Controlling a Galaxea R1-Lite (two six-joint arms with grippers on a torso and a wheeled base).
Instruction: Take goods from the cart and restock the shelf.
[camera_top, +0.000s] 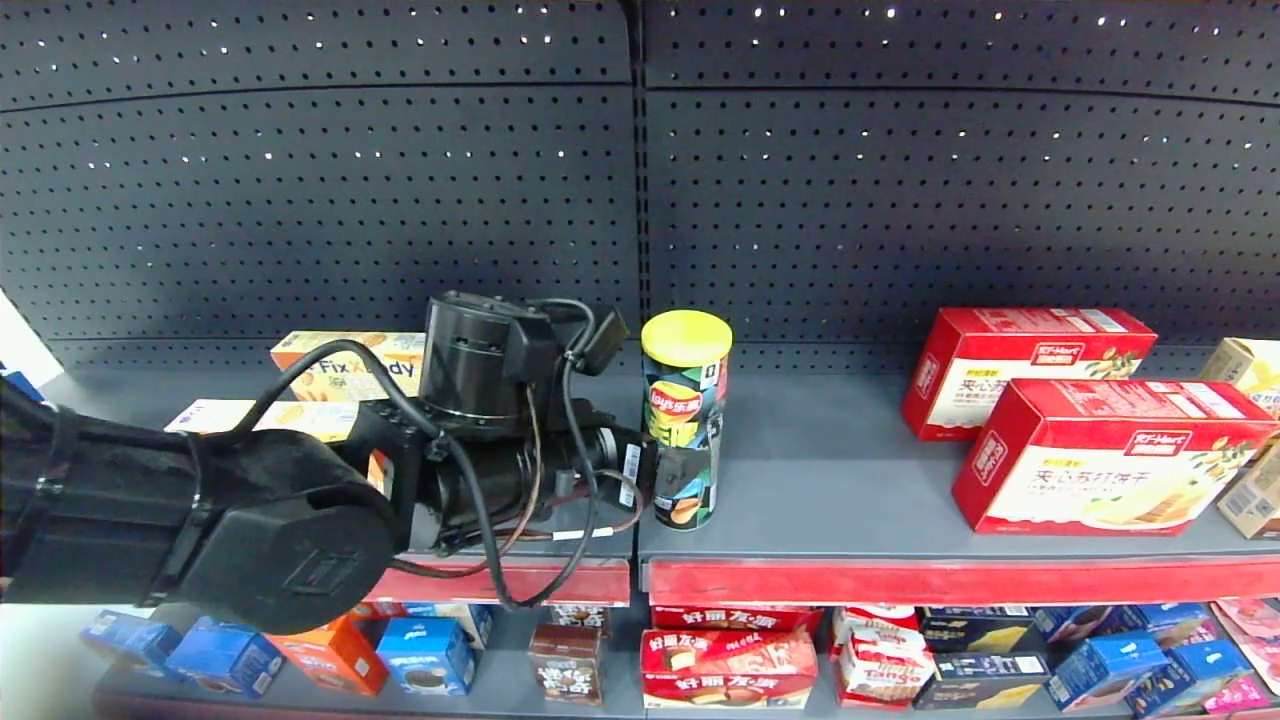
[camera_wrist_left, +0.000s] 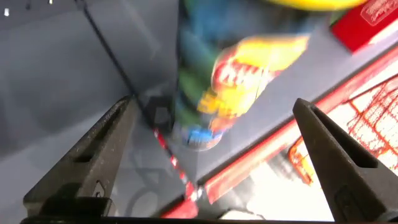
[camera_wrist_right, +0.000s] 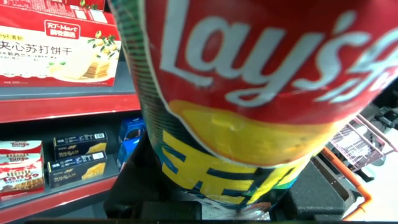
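Held chip can (camera_wrist_right: 249, 93): pressed close to the right wrist camera, hanging in front of the shelving with the lower tiers behind it.
Right gripper (camera_wrist_right: 217, 199): dark fingers show on either side of the can's lower end. With nothing under the can, I judge the jaws to be clamped on it, probably keeping it ready as the next item to go up.
Left gripper (camera_wrist_left: 212, 102): jaws spread wide, level with the lower half of a second can.
Shelved chip can (camera_top: 686, 420): stands upright with its yellow lid (camera_top: 686, 338) on top, near the front edge of the grey shelf (camera_top: 830, 480), just right of the seam between two shelf sections.
Can against jaws: in the left wrist view it lies on the line of the gap, with clear space to each finger (camera_wrist_left: 93, 149). In the head view one finger overlaps its lower body, so how deep it sits between them is unclear.
Why so placed: upright and facing out, it looks set down as stock, and the wide jaws fit a release.
Neighbours: two red biscuit boxes (camera_top: 1110, 455) close together on the robot's right, yellow boxes (camera_top: 345, 365) behind the arm.
Cart (camera_wrist_right: 354, 155): its wire frame is below, beside the shelving.
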